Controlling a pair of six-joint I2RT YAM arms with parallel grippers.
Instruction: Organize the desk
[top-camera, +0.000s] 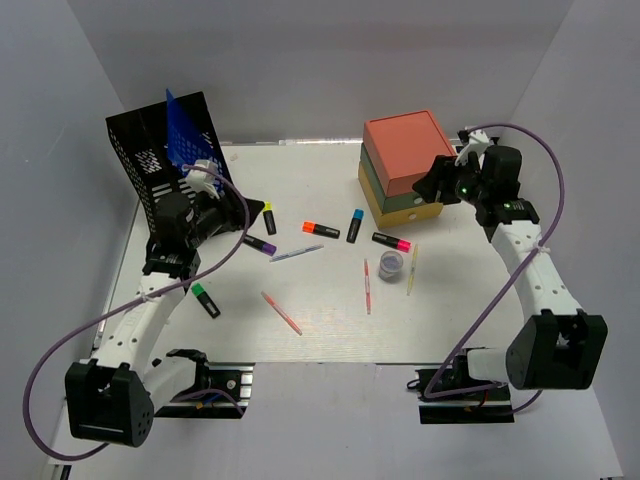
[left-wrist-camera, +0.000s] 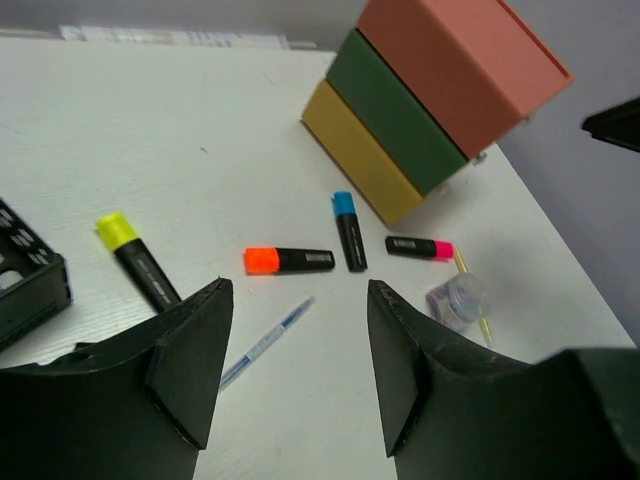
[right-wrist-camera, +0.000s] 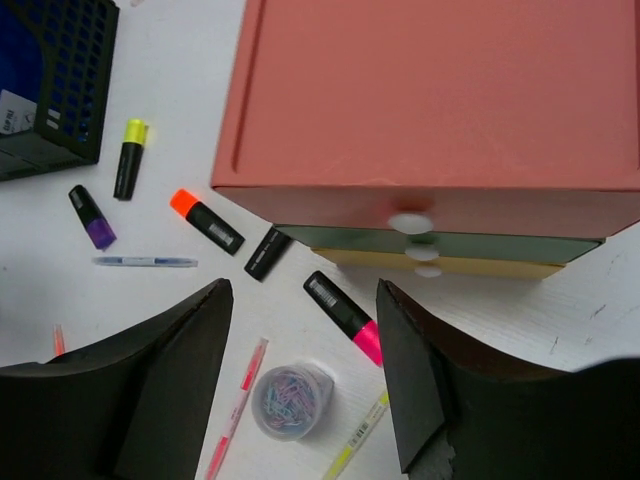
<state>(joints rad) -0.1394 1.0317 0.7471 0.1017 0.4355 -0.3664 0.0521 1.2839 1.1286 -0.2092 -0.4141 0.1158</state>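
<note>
- L gripper (left-wrist-camera: 295, 330): fingers apart w/ a moderate gap, nothing btw them; hangs above the desk (top-camera: 320, 180), not touching anything in view.
- L wrist view, below the gap: a clear blue pen (left-wrist-camera: 265, 345) lies at a slant. Just past it, an orange highlighter (left-wrist-camera: 289, 260) lies flat on the desk.
- Left side of that view: a yellow highlighter (left-wrist-camera: 138, 258), near a corner of the black mesh file rack (top-camera: 150, 150). A purple highlighter (top-camera: 259, 243) lies close to it in top view.
- The rack stands at the desk's far-left corner, w/ a blue folder (top-camera: 185, 130) upright inside.
- Near the L arm: a green highlighter (top-camera: 206, 300) on its own, well apart from the rest.
- R gripper (right-wrist-camera: 300, 300): fingers wide apart, holding nothing; in the air by the front of the drawer box (right-wrist-camera: 440, 90). Touching it or not, can't tell.
- The box is orange on top, green mid, yellow bottom, all drawers shut, w/ white knobs (right-wrist-camera: 410, 222) facing the R wrist cam. It sits far-right on the desk.
- Under the R gripper: a pink highlighter (right-wrist-camera: 345, 308), w/ a tub of paper clips (right-wrist-camera: 290, 398) just beside it.
- Btw the orange and pink ones, near the box: a blue highlighter (top-camera: 355, 226).
- Top view: a yellow pen (top-camera: 411, 270) just right of the tub and a pink pen (top-camera: 367, 286) to its left. A 2nd pink pen (top-camera: 281, 312) lies mid-desk, nearer the front edge.
- The desk is a big white top spanning the area btw both arms; every item sits on it.
</note>
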